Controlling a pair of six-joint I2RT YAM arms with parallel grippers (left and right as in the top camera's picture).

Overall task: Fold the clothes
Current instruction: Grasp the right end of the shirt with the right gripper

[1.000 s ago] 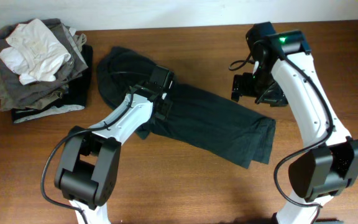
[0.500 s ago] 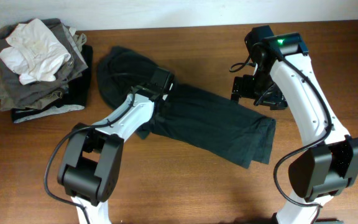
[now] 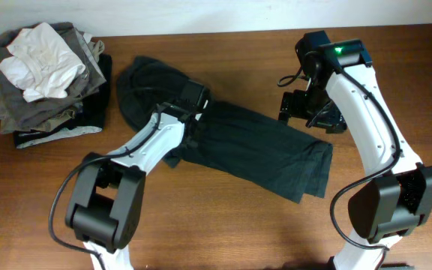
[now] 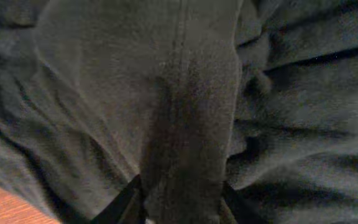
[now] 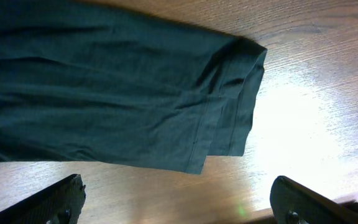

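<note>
A dark garment (image 3: 261, 154) lies spread across the middle of the wooden table, running from back left to front right. My left gripper (image 3: 193, 124) is down on its middle part; the left wrist view shows its fingers closing on a ridge of the dark fabric (image 4: 185, 124). My right gripper (image 3: 310, 112) hovers above the table by the garment's right end. It is open and empty (image 5: 179, 205), and the garment's hem (image 5: 222, 118) lies below it on the wood.
A stack of folded clothes (image 3: 47, 82) with a crumpled white piece (image 3: 40, 60) on top sits at the back left corner. Bare wooden table (image 3: 223, 225) lies in front of the garment.
The right gripper stayed in place by the garment's right end. The left gripper stays on the fabric with hardly any movement.
</note>
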